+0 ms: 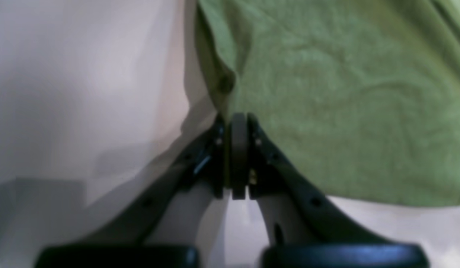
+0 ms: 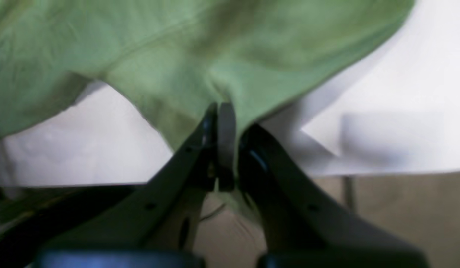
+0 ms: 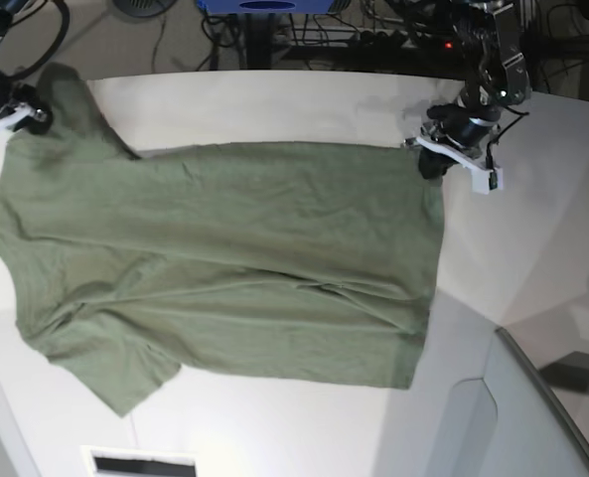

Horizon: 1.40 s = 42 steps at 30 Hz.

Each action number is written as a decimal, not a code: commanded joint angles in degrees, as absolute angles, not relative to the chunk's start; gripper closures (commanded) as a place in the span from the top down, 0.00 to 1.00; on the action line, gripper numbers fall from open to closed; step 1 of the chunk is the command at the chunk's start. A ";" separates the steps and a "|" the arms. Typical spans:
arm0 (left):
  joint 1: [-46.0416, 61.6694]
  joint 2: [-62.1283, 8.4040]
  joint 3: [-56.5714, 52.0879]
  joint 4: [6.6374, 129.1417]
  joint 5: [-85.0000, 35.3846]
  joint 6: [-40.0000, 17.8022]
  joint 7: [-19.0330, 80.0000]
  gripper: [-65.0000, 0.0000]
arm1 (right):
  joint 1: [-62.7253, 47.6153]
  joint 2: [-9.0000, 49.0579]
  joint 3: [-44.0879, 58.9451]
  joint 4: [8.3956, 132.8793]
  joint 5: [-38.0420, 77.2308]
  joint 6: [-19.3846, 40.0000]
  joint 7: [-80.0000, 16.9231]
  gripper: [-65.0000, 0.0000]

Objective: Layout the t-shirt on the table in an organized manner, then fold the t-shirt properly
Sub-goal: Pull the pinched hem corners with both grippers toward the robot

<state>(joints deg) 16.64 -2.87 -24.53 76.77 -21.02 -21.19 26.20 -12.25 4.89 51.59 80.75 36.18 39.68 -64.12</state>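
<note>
Two arms work at the far edge of a white table [image 3: 274, 104], which fills most of the base view and carries a thin seam line near its right side. The shirt [image 3: 224, 258] lies spread across the table's middle, olive green, its length running left to right in the base view. The hem side sits at the view's right, the sleeves at the left. One sleeve [image 3: 115, 373] lies flat near the front edge; the other sleeve [image 3: 71, 104] rises toward the far left corner, lifted off the surface. The cloth is mostly flat, with long shallow wrinkles across the body and a crease near the lower hem corner.

The left gripper [image 3: 431, 159] stands at the far hem corner, on the base view's right. Its wrist view shows the jaws pressed together on the shirt's edge [image 1: 230, 108], the corner folding down to the fingertips [image 1: 239, 123], with green cloth spreading to the right and bare table to the left.

The right gripper [image 3: 31, 114] is at the far left corner of the base view, at the raised sleeve. In its wrist view the jaws are pinched on a tuck of green fabric [image 2: 222, 111], which drapes upward and sideways from the fingertips [image 2: 226, 111]; a strip of cloth shows between the fingers below the pinch. White table lies behind it on both sides, and brownish floor [image 2: 401, 216] shows past the table's edge.
</note>
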 commanded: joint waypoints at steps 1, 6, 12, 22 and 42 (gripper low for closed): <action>17.80 -3.30 -24.75 79.34 -20.79 -20.97 25.89 0.00 | -12.09 5.93 52.09 83.65 37.32 40.00 -64.13 0.00; 21.76 -3.30 -24.75 86.29 -20.35 -20.97 25.98 0.00 | -12.09 5.93 52.18 90.15 37.14 39.69 -68.79 0.00; 25.54 -3.38 -24.92 93.85 -20.26 -20.97 30.99 0.00 | -12.18 5.93 52.26 92.18 37.14 39.69 -74.95 0.00; 30.55 -4.18 -24.92 99.12 -20.26 -20.88 33.80 0.00 | -15.87 6.02 52.26 96.84 37.05 39.69 -75.82 0.00; 31.08 -3.82 -24.57 103.34 -20.53 -20.88 39.43 0.00 | -11.12 9.10 50.68 96.75 36.97 33.80 -79.16 0.00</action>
<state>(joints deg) 31.22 -3.53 -24.34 102.19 -19.75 -21.02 41.10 -11.46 8.03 50.65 95.90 36.14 33.82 -79.75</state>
